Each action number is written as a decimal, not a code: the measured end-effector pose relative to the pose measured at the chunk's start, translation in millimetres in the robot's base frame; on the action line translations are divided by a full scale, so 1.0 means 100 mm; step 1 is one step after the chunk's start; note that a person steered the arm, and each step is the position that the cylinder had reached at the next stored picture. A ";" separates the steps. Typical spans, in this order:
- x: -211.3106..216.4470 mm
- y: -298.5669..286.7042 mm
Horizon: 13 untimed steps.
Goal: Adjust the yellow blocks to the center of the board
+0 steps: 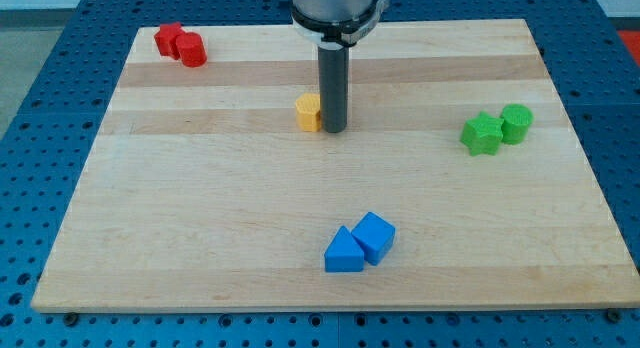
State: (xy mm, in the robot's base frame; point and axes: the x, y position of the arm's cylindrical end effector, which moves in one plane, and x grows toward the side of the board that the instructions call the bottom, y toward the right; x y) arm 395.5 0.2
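Camera view: yellow block half-hidden behind my tip.

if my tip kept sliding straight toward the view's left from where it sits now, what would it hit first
The yellow block, almost at once: my tip sits right beside it on its right, seemingly touching, though depth makes contact uncertain. Beyond that block, the wooden board shows nothing else along that line.
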 end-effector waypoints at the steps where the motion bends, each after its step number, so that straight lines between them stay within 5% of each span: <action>1: 0.00 0.10; 13: -0.41 0.17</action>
